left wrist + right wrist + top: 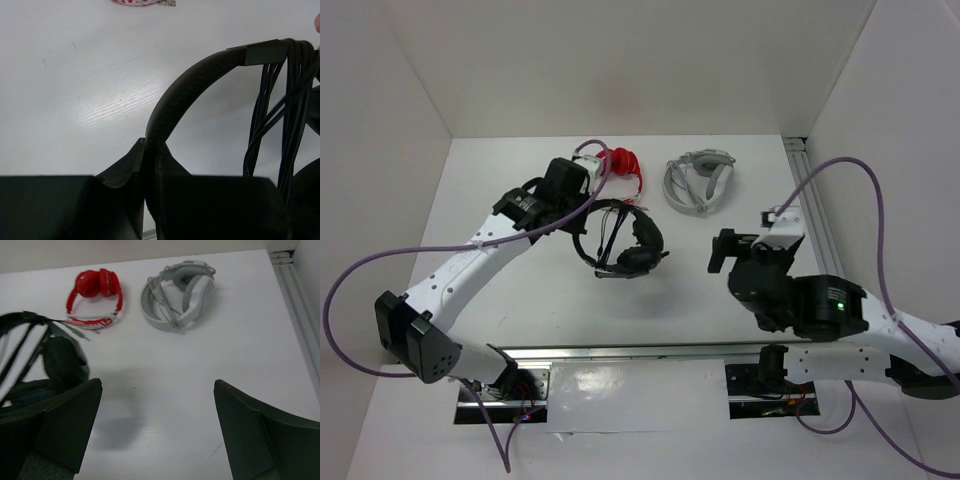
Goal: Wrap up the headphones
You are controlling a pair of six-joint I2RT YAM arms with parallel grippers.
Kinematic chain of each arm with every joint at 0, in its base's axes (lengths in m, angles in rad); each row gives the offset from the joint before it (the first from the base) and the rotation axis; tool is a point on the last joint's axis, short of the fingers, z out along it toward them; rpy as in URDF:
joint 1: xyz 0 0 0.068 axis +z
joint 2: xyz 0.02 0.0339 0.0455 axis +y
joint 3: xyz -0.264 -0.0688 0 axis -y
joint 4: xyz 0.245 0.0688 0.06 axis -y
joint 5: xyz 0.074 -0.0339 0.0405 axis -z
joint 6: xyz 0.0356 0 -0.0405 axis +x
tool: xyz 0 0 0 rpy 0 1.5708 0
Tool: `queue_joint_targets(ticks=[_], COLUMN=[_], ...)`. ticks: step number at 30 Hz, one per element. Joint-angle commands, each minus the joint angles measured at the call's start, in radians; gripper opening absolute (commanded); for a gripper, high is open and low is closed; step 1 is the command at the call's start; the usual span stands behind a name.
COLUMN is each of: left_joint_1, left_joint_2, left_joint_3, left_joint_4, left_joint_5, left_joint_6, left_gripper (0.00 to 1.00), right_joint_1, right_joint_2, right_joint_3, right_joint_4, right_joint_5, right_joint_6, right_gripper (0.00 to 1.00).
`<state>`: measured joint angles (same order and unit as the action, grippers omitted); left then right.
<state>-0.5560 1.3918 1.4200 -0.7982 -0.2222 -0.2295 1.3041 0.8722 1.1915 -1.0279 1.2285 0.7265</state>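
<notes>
The black headphones (625,240) hang above mid-table, with the cable (280,115) looped several times around the headband (185,90). My left gripper (151,150) is shut on the headband at its left side; in the top view the gripper (582,205) sits at the headphones' left edge. The earcups (60,360) show at the left of the right wrist view. My right gripper (157,390) is open and empty over bare table; in the top view the gripper (718,250) is to the right of the headphones, apart from them.
Red headphones (618,165) lie behind the black ones, grey-white headphones (698,182) at the back right. White walls enclose the table on three sides. A metal rail (815,215) runs along the right edge.
</notes>
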Motion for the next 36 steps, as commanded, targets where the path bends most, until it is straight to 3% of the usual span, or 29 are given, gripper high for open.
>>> queue_joint_targets(ticks=[1,6,10,21,36], left_joint_1=[-0.041,-0.096,-0.127,-0.220,-0.245], left_joint_2=[0.024,0.209,0.373,0.743,0.859], left_joint_3=[-0.019,0.020,0.103,0.324,0.307], left_joint_4=[0.270,0.360,0.421,0.550,0.606], left_joint_5=[0.046,-0.029,-0.029,0.000,0.044], left_joint_6=[-0.083,-0.134,-0.143,-0.261,-0.381], left_gripper=[0.00,0.00,0.00,0.00,0.01], right_joint_1=[-0.005,-0.005,-0.005,-0.005,-0.005], right_joint_2=[-0.129,-0.130,-0.130,-0.174,-0.194], right_joint_3=[-0.035,-0.026,0.037,-0.023,-0.024], right_joint_4=[0.227,0.209,0.184,0.210,0.178], right_joint_5=[-0.050,-0.064,-0.086,-0.112,-0.152], right_joint_6=[-0.111,-0.143,-0.153,-0.196,-0.196], right_gripper=[1.00,1.00,1.00,1.00,1.00])
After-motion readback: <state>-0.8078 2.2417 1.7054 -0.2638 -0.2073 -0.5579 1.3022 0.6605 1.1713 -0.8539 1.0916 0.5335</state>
